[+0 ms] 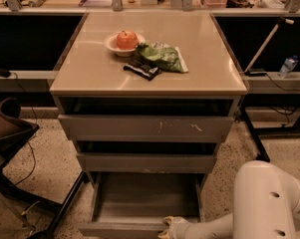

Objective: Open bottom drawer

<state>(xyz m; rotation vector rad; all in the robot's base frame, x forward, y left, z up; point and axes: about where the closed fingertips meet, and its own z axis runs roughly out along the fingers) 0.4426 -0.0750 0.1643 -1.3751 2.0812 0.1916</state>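
The bottom drawer of the grey cabinet is pulled out toward me, and its shallow grey tray is bare inside. Its plain front sits at the bottom edge of the view. My gripper is at the right part of that front's top edge, with my white arm reaching in from the lower right. Above are the mid-sized plain front and the largest front with white scratch marks.
On the cabinet top are a bowl with an orange fruit, a green bag and a dark packet. A chair stands at the left. A black table leg stands at the right.
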